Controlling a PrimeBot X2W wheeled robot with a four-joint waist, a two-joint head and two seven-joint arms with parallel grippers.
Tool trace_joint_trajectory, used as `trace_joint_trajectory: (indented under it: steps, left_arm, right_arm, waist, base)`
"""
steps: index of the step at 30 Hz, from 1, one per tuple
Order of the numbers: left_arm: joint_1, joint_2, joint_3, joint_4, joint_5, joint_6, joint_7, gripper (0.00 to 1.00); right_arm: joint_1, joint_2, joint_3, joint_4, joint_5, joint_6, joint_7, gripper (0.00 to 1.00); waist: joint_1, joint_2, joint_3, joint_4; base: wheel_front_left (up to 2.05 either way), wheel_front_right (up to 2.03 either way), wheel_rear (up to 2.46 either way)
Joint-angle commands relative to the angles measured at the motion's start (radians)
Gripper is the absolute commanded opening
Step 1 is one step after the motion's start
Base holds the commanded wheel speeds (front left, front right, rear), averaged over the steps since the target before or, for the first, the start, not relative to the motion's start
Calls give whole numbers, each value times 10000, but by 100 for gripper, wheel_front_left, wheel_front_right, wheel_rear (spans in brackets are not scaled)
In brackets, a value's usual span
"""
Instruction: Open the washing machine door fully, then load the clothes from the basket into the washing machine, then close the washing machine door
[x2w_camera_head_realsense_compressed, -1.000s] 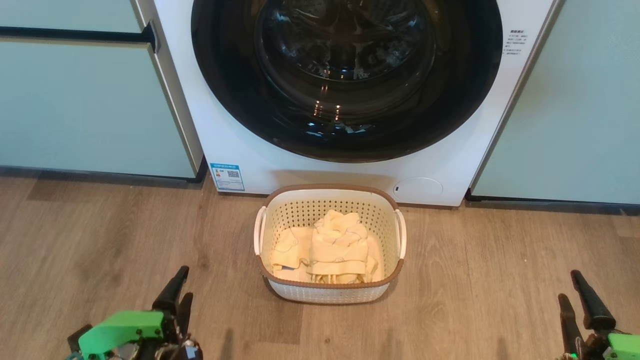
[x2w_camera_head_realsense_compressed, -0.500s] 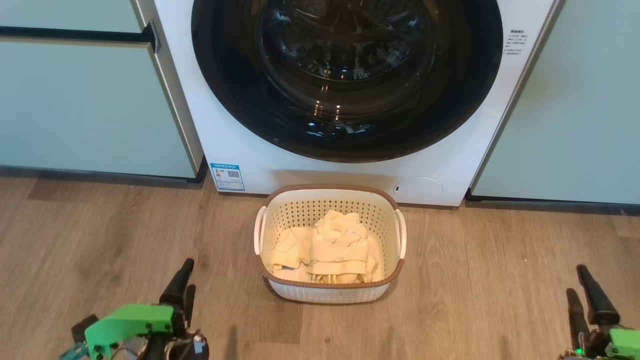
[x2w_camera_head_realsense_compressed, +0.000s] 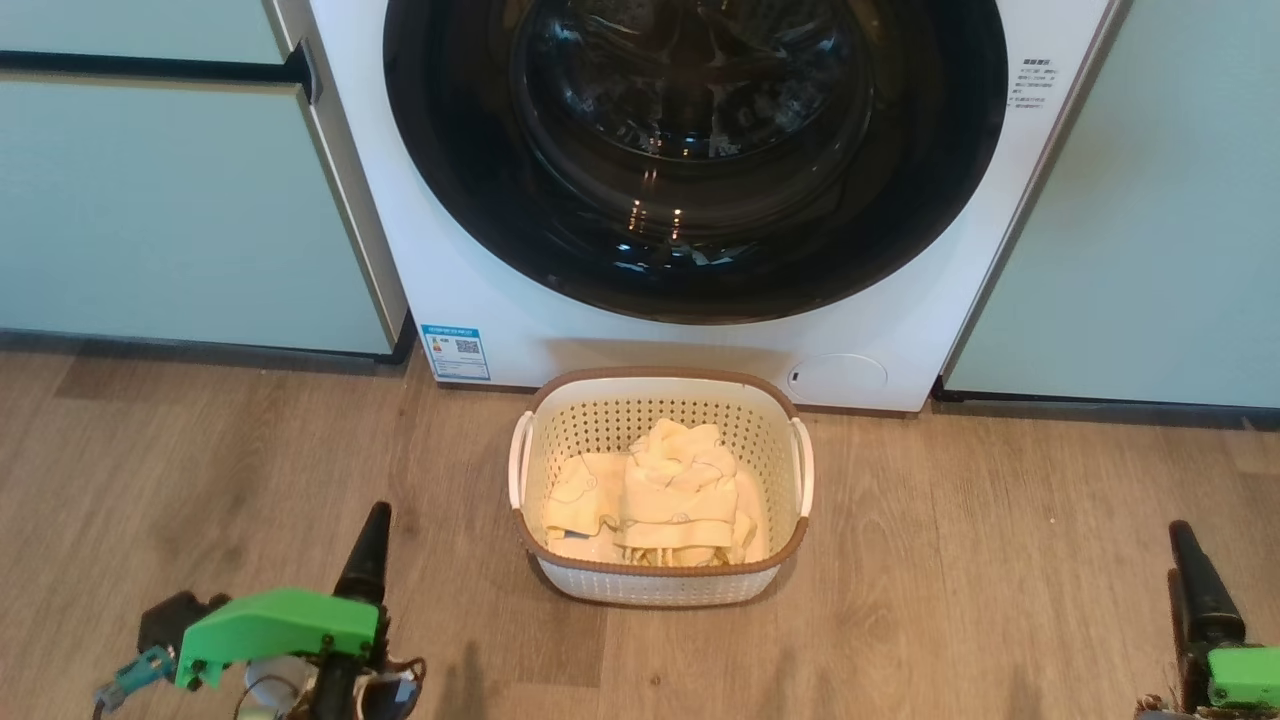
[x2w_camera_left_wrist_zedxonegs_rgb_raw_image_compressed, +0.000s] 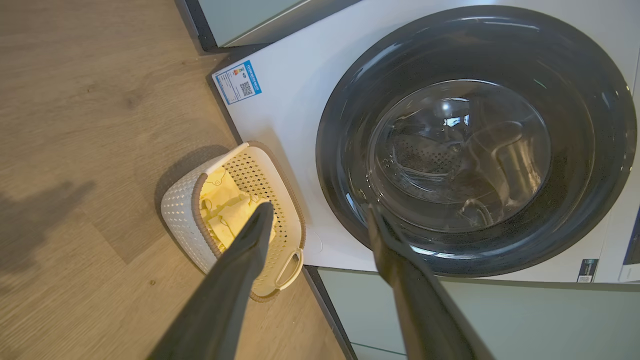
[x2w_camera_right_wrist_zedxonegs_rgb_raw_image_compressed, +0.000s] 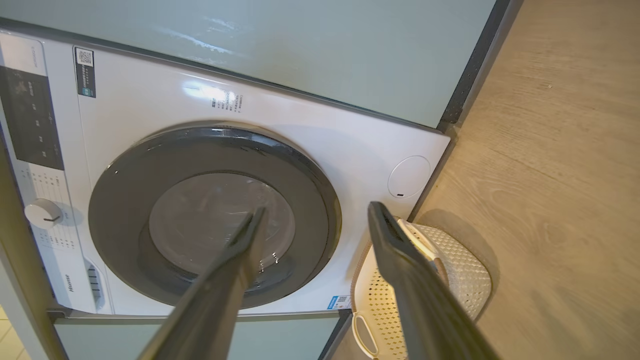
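**Head view.** I am looking at the washing machine (x2w_camera_head_realsense_compressed: 470, 260), which is standing between pale green cabinet panels (x2w_camera_head_realsense_compressed: 150, 200) with its front facing me. The washing machine door (x2w_camera_head_realsense_compressed: 440, 150) is sitting shut, flush with that front, its glass bulging toward me. The basket (x2w_camera_head_realsense_compressed: 660, 585) is resting on the wooden floor (x2w_camera_head_realsense_compressed: 200, 480) just in front of the machine. Its mouth is facing up and its long axis is running side to side along the machine's front, with a handle at each end. The clothes (x2w_camera_head_realsense_compressed: 665, 490) are lying heaped inside it. The left tool (x2w_camera_head_realsense_compressed: 372, 535) is hovering at lower left and the right tool (x2w_camera_head_realsense_compressed: 1190, 570) at lower right, both pointing toward the machine. The basket is sitting between them and farther ahead, well apart from both.

**Left wrist view.** The left tool is standing released, fingers spread wide and gripping nothing. One fingertip is lining up with the basket, the other with the door's black rim.

**Right wrist view.** The right tool is likewise standing released and empty. The shut door is showing behind one finger and the basket's handle end behind the other. A dial (x2w_camera_right_wrist_zedxonegs_rgb_raw_image_compressed: 44, 214) is sitting near the machine's top.
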Motion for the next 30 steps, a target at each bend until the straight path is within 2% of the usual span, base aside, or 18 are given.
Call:
trace_joint_trajectory:
  steps: [1, 2, 16, 30]
  left_arm:
    - [-579, 153, 44, -420, 500, 47, -142, 100]
    - [-579, 153, 44, -420, 500, 47, -142, 100]
    - [-742, 270, -493, -476, 3368, 365, -584, 100]
    - [-868, 291, -888, -540, 5303, 372, -994, 100]
  right_arm:
    - [-630, -304, 63, -344, -496, -9, -148, 100]
    - [-630, -304, 63, -344, -496, -9, -148, 100]
    - [-727, -396, -71, -508, -3986, -13, -715, 100]
    - [-751, -401, 123, -703, -6189, -16, -1042, 100]
  waist:
    - [0, 0, 4, -1]
    - [0, 0, 4, -1]
    - [0, 0, 13, 22]
    - [0, 0, 14, 31]
  base:
    - [0, 0, 0]
    - [0, 0, 0]
    - [0, 0, 0]
    - [0, 0, 0]
